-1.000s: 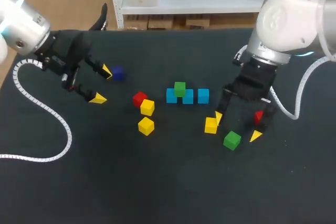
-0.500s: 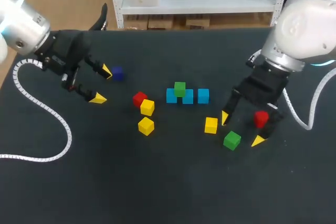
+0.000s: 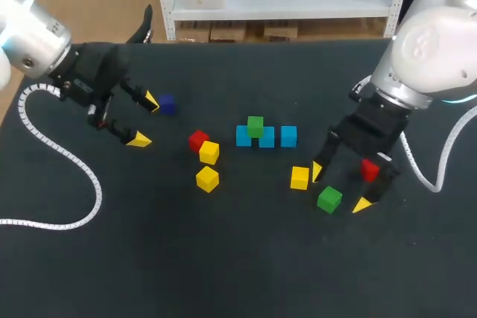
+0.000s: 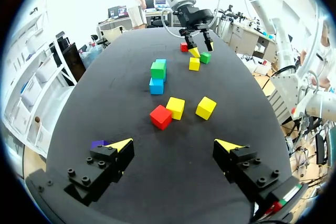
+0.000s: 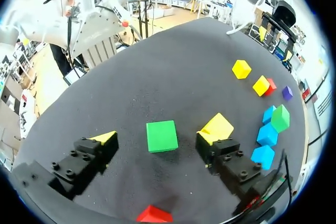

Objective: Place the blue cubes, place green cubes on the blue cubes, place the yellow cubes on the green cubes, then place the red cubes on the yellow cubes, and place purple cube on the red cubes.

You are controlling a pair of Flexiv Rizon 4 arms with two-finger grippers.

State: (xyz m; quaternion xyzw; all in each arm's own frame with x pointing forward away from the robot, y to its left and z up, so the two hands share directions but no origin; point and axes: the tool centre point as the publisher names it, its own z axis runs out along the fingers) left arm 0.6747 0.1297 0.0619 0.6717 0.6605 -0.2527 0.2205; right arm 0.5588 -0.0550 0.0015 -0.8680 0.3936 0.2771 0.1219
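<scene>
- Now the right gripper (image 3: 339, 188) hangs low over the black table (image 3: 238, 258) with its jaws spread wide, holding nothing.
- The loose green cube (image 3: 329, 199) lies on the table between the two yellow tips. In the right wrist view bare table shows on each side of it, so neither finger touches it.
- The lone yellow cube (image 3: 299, 177) sits just outside the finger that is nearer the middle of the table, close against its tip. I cannot tell whether they touch.
- The first red cube (image 3: 370, 170) lies on the table under the body of the right gripper, behind the fingers. Only a corner of it shows in the right wrist view.
- The blue cubes (image 3: 266, 138) stand in a row of three at the middle of the table, with small gaps between them.
- The stacked green cube (image 3: 256, 126) rests on top of that row, toward the end nearer the left arm.
- The left gripper (image 3: 141, 121) is well apart from all this on its own side of the table, jaws spread and empty.
- The purple cube (image 3: 166, 104) lies just beside one of the left gripper's fingertips, outside the gap between the fingers.
- The second red cube (image 3: 197, 140) lies between the left gripper and the blue row, touching a yellow cube (image 3: 209, 152).
- Another yellow cube (image 3: 207, 179) lies near that pair, closer to the table's near edge and apart from both.
</scene>
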